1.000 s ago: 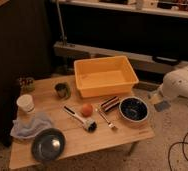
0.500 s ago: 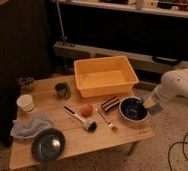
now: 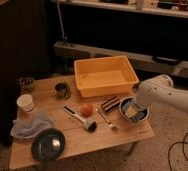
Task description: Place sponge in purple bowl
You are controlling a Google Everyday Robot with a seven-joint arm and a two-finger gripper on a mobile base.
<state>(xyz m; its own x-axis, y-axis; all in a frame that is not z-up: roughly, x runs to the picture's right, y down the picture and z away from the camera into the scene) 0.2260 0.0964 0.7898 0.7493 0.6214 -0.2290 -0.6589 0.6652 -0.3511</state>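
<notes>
The purple bowl [image 3: 141,116] stands near the right edge of the wooden table [image 3: 72,145], in front of the yellow bin. My white arm reaches in from the right. Its gripper [image 3: 129,106] is low over the bowl and covers most of the bowl's inside. A pale yellowish part of the gripper shows at its tip inside the bowl. I cannot tell whether the sponge is held or resting in the bowl.
A yellow bin [image 3: 106,75] sits at the back. A dark striped packet [image 3: 109,103], a spoon [image 3: 106,120], a red ball [image 3: 87,109] and a brush [image 3: 79,119] lie left of the bowl. A can [image 3: 62,90], jar [image 3: 26,84], white cup [image 3: 25,102], blue cloth [image 3: 32,125] and dark plate [image 3: 48,144] stand at the left.
My arm has moved left from beyond the table's right edge, and the gripper has come down over the purple bowl. Nothing else on the table has moved.
</notes>
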